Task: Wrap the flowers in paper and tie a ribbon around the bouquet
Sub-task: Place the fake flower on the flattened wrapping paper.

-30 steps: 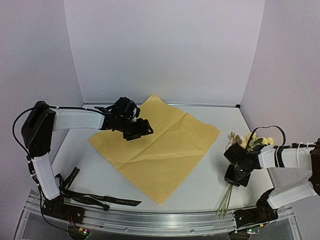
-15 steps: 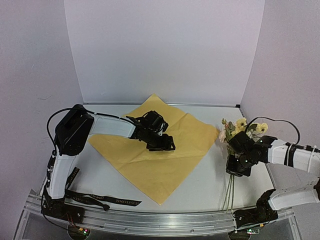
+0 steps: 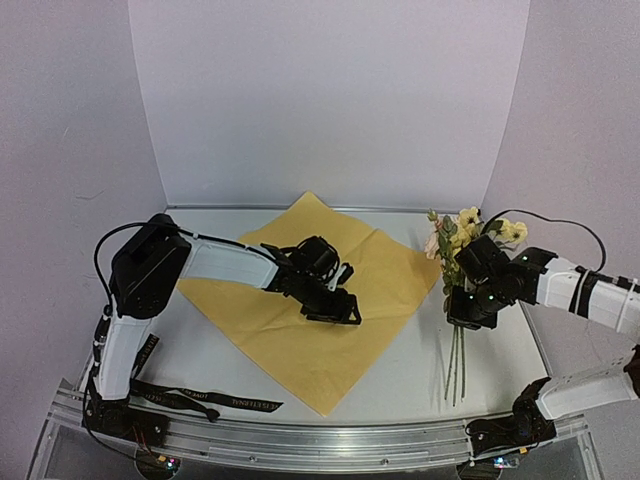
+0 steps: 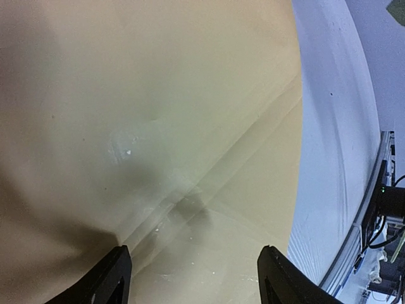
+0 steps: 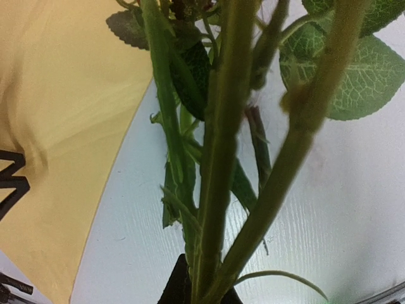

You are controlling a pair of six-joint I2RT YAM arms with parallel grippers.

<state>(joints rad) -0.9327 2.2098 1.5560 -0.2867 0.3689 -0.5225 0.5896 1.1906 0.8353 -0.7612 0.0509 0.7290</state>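
1. Pale table (image 3: 430, 350) inside plain white walls, with both arms reaching over it from the near edge.
2. At the centre, the left gripper (image 3: 338, 308) hangs low over the paper (image 3: 300, 355) with its jaws spread and nothing between them. Its wrist view shows the two dark fingertips (image 4: 107, 282) apart above the creased sheet.
3. Around it the paper lies flat as a diamond, yellow face up — one corner toward the back wall, another toward the near rail.
4. To the right, the right gripper (image 3: 468, 312) is pinched tight on the thin green stems of the flowers (image 3: 462, 222) (its own camera sees little but stems and leaves, close up).
5. The blooms sit up just past the paper's right corner. The stem ends trail down toward the table beside the sheet — whether they touch it I cannot tell.
6. At front left the ribbon (image 3: 200, 398) lies in loose bends near the left arm's base, off the paper.
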